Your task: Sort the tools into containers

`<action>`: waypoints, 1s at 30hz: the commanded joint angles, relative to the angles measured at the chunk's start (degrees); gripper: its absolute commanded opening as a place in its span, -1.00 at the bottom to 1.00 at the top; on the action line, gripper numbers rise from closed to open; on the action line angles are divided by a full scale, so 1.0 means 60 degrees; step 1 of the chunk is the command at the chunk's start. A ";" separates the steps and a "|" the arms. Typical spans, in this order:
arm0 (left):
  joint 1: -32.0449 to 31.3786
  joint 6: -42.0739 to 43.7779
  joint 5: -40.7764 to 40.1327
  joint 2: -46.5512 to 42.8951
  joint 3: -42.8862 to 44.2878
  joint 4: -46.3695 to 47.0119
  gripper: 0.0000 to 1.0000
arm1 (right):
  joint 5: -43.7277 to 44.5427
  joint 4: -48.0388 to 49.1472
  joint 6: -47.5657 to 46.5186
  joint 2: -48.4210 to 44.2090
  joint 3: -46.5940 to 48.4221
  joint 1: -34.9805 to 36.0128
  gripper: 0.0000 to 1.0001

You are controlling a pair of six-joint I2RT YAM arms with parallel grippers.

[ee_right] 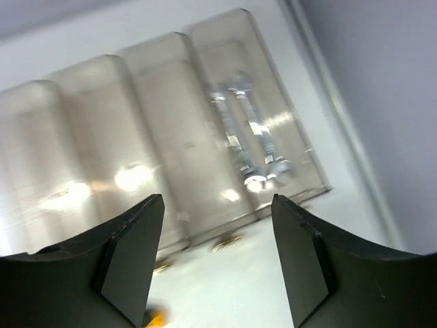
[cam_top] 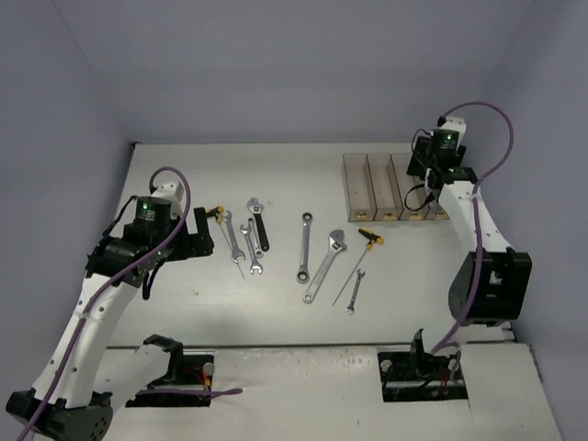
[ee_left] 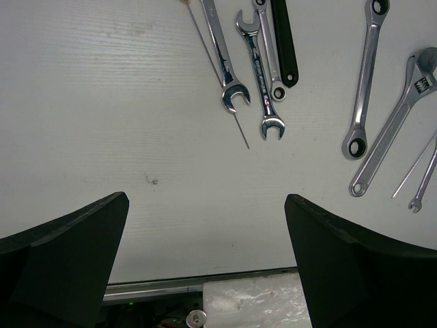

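Observation:
Several tools lie on the white table: a left cluster of silver wrenches [cam_top: 243,241] with a black-handled spanner [cam_top: 260,225], a ring wrench [cam_top: 304,246], a silver adjustable spanner [cam_top: 326,265], a yellow-black T-handle driver [cam_top: 363,253] and a small wrench [cam_top: 355,292]. Four clear brownish bins [cam_top: 390,188] stand in a row at the back right. My left gripper [ee_left: 205,225] is open and empty, high over bare table left of the cluster [ee_left: 263,75]. My right gripper [ee_right: 218,205] is open and empty above the bins' near ends. The rightmost bin [ee_right: 287,102] holds two silver wrenches [ee_right: 249,137].
The table's near edge [ee_left: 171,283] runs just below the left fingers. The right wall stands close beside the rightmost bin. A blurred yellow bit [ee_right: 153,316] shows by the right gripper's left finger. The right wrist view is motion-blurred.

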 commanded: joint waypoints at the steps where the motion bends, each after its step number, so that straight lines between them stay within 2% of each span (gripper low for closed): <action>1: -0.0024 0.0106 -0.0294 -0.0107 0.0412 0.0318 0.95 | 0.0373 -0.0301 0.2528 -0.2319 -0.1767 0.1396 0.23; 8: -0.0051 -0.0091 -0.0014 -0.0341 0.0223 0.0331 0.95 | 0.1109 -0.1104 0.5343 -0.4128 -0.5433 0.3749 0.22; 16: -0.0173 -0.0109 0.0238 -0.0471 0.0120 0.0338 0.95 | 0.1428 -0.1311 0.7648 -0.3987 -0.6691 0.6661 0.20; 21: -0.0193 -0.0096 0.0343 -0.0441 0.0154 0.0347 0.95 | 0.1573 -0.1309 0.8549 -0.3559 -0.7279 0.7332 0.19; 25: -0.0227 -0.0096 0.0473 -0.0449 0.0076 0.0333 0.95 | 0.1597 -0.1330 0.8942 -0.3086 -0.7400 0.7650 0.05; 30: -0.0229 -0.0125 0.0520 -0.0496 -0.0004 0.0333 0.95 | 0.1824 -0.1382 0.9185 -0.3086 -0.7555 0.7732 -0.01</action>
